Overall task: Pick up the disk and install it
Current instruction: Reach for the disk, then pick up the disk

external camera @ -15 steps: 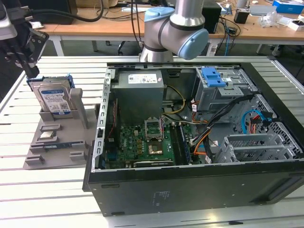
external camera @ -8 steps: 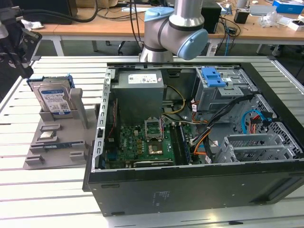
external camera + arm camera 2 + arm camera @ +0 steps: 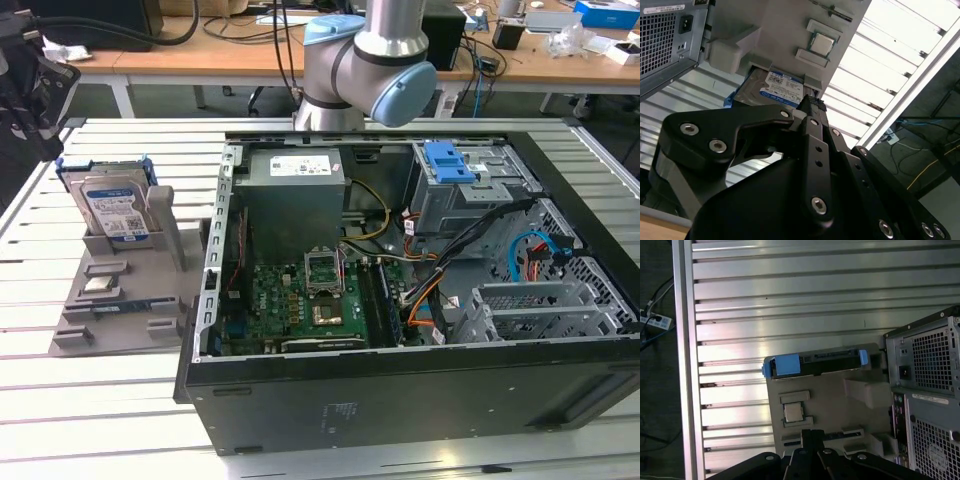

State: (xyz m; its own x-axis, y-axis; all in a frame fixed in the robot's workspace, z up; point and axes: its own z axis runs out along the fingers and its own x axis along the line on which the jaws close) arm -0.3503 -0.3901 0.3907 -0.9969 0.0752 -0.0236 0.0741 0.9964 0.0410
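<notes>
A slatted aluminium tabletop [image 3: 110,400] carries an open computer case [image 3: 400,390] lying on its side, its inside facing up. Within the case sit a grey power supply [image 3: 295,190], a green motherboard [image 3: 290,300] and a bare blue bracket [image 3: 448,162] on top of the drive cage. The arm [image 3: 372,62] rises from behind the case, its grey and pale-blue joints above the power supply.

Just beside the case's rear panel, on the exterior view's left, lies a grey holder [image 3: 120,320]. The disk [image 3: 115,210] stands upright on edge in a slot at the end of this holder, label facing the exterior camera and blue rails along its sides. A grey post of the holder stands between it and the case. A small square processor chip [image 3: 100,284] lies flat in a recess of the holder, near the disk.

In the first wrist view the tool [image 3: 812,434] hangs above the holder beside the case's rear panel, pointing down. Its fingertips are pressed together with nothing held. The chip [image 3: 793,412] lies between it and the disk [image 3: 830,360], which it does not touch. In the second wrist view the tool's [image 3: 811,102] tip lines up with the disk's [image 3: 775,90] labelled face.
</notes>
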